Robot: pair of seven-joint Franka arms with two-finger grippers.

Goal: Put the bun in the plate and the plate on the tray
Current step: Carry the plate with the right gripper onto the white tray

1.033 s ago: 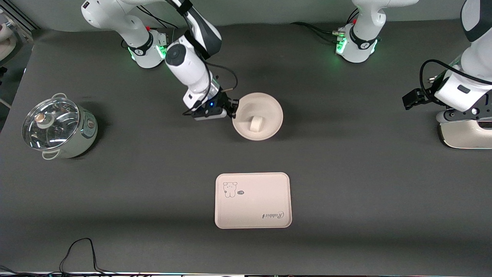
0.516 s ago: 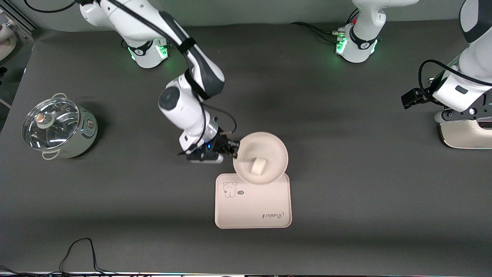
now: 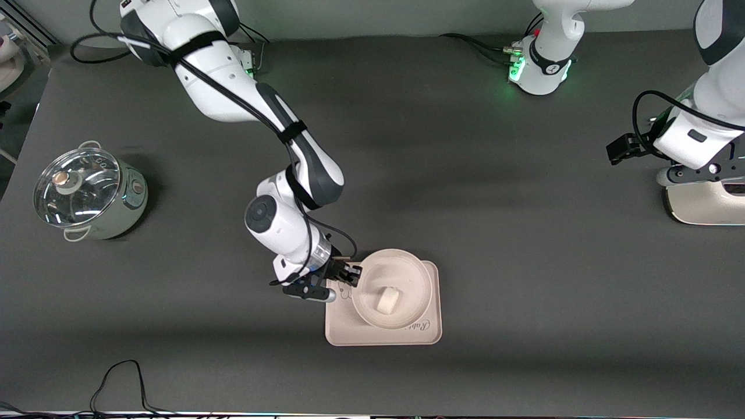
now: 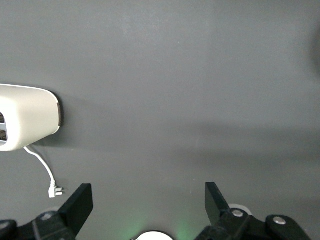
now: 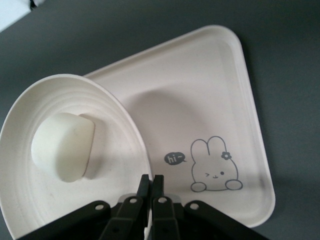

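- Tray: nearest the front camera, lying flat on the dark worktop; its rabbit drawing shows in the right wrist view.
- Plate: over the tray but with its far rim sticking out past the tray's far edge; whether it rests on the tray or hangs just above cannot be told.
- Bun: lying on its side inside the plate.
- Right pincer: clamped together on the plate's rim at the side toward the right arm's end.
- Risk, as a judgement: held by one edge only, the plate may tilt on release, letting the bun roll out; an early release above the tray could jolt it.
- Pot: glass-lidded, well apart at the right arm's end.
- Left pincer: fingers apart, holding nothing, waiting over bare worktop beside a white appliance.
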